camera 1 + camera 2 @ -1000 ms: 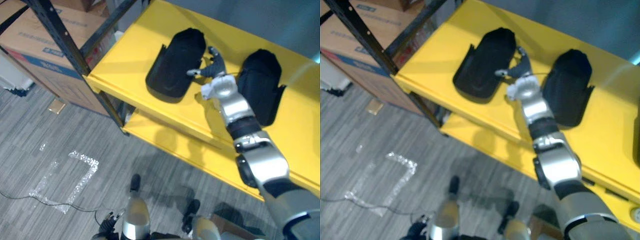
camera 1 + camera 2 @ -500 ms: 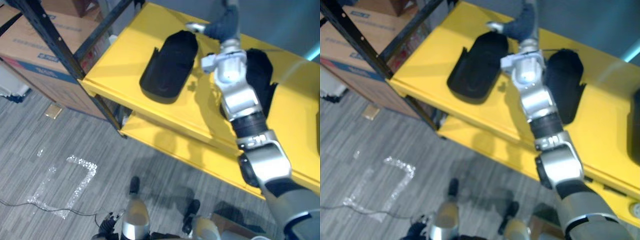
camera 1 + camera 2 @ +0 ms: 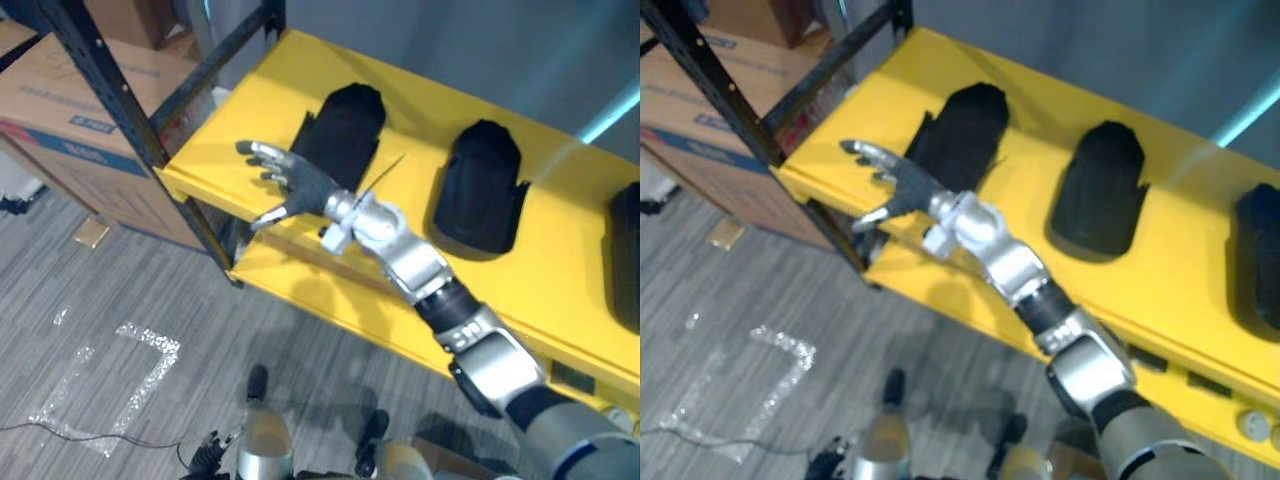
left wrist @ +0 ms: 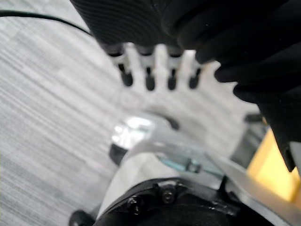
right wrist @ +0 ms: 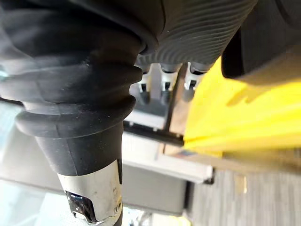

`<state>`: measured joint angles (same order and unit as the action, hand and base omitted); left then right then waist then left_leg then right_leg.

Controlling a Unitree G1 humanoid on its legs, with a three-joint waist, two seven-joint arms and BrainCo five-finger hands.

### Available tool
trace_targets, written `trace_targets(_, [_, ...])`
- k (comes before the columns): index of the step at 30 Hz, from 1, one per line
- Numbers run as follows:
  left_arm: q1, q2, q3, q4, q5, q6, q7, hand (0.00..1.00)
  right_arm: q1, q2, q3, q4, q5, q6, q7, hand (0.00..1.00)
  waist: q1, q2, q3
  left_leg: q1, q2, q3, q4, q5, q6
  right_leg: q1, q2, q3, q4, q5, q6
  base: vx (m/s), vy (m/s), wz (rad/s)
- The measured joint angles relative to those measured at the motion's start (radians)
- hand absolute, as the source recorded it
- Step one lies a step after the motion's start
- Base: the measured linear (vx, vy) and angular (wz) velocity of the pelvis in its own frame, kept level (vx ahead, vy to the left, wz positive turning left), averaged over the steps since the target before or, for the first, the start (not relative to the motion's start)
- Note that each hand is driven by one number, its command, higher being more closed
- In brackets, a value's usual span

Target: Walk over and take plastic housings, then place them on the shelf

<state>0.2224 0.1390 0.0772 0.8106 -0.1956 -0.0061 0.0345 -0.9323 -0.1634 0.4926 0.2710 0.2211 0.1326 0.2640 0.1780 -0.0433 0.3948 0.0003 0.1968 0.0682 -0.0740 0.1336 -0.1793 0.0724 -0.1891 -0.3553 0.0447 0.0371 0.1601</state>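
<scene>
Three black plastic housings (image 3: 340, 135) sit on one yellow shelf (image 3: 230, 120): one just behind the right hand (image 3: 295, 182), two farther along past its wrist. Two cardboard boxes (image 3: 60, 100) stand beyond its fingertips, with one cardboard scrap (image 3: 90, 232) below them.

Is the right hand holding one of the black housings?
No, the right hand is open and empty; the nearest housing lies on the yellow shelf.
</scene>
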Motion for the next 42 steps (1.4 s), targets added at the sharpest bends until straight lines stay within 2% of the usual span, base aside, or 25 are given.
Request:
trace_targets(2, [0.0, 0.0, 0.0, 0.006, 0.0, -0.005, 0.001, 0.0, 0.03, 0.014, 0.002, -0.032, 0.001, 0.005, 0.002, 0.0, 0.001, -0.001, -0.004, 0.0, 0.0, 0.0, -0.001, 0.0, 0.0, 0.0, 0.0, 0.001, -0.001, 0.0, 0.0, 0.0, 0.0, 0.0])
trace_targets(7, [0.0, -0.001, 0.0, 0.028, -0.001, -0.017, 0.004, 0.0, 0.07, 0.05, 0.035, -0.035, 0.0, 0.063, -0.004, 0.0, 0.0, -0.002, -0.021, 0.0, 0.0, 0.002, -0.002, 0.0, 0.0, -0.001, 0.0, 0.001, -0.004, 0.0, 0.0, 0.0, 0.0, 0.0])
trace_targets(10, [0.0, -0.001, 0.0, 0.033, -0.001, -0.026, 0.005, 0.0, 0.098, 0.063, 0.039, -0.035, -0.002, 0.072, -0.004, 0.0, 0.0, -0.005, -0.023, 0.0, 0.0, 0.002, -0.002, 0.0, 0.0, -0.001, 0.0, 0.002, -0.004, 0.0, 0.0, 0.0, 0.0, 0.0])
trace_targets(18, [0.0, -0.001, 0.0, 0.034, -0.001, -0.03, 0.009, 0.0, 0.107, 0.067, 0.038, 0.031, -0.05, 0.072, -0.011, 0.0, 0.0, -0.005, -0.023, -0.001, 0.0, 0.003, -0.002, 0.0, 0.0, -0.002, 0.0, 0.002, -0.004, 0.0, 0.0, 0.0, 0.0, 0.0])
trace_targets(25, [0.0, -0.001, -0.001, 0.034, -0.002, -0.031, 0.009, 0.0, 0.112, 0.07, -0.041, 0.108, -0.05, 0.063, -0.112, 0.0, 0.0, -0.005, -0.023, -0.001, -0.001, 0.002, -0.002, 0.0, 0.0, -0.002, 0.0, 0.002, -0.004, 0.0, 0.0, 0.0, 0.0, 0.0])
trace_targets(31, [0.0, -0.001, -0.001, 0.034, -0.002, -0.031, 0.009, 0.0, 0.112, 0.064, -0.101, 0.152, -0.05, 0.037, -0.156, 0.0, 0.0, -0.004, -0.022, -0.001, 0.0, 0.001, -0.001, 0.0, 0.0, -0.001, 0.0, 0.002, -0.003, 0.0, 0.0, 0.0, 0.0, 0.0])
trace_targets(34, [0.0, -0.001, -0.001, 0.034, -0.002, -0.03, 0.009, 0.0, 0.111, 0.062, -0.119, 0.169, -0.05, 0.021, -0.158, 0.0, 0.001, -0.004, -0.022, -0.001, -0.001, 0.0, -0.001, 0.0, 0.0, -0.001, 0.0, 0.002, -0.003, 0.0, 0.0, 0.0, 0.0, 0.0])
trace_targets(42, [0.0, -0.012, 0.0, 0.033, -0.002, -0.03, 0.009, 0.0, 0.107, 0.06, -0.12, 0.183, -0.046, 0.02, -0.149, 0.0, 0.001, -0.001, -0.021, -0.001, -0.001, -0.001, 0.002, 0.0, 0.0, 0.0, 0.0, 0.001, 0.0, 0.0, 0.0, 0.0, 0.0, 0.0])
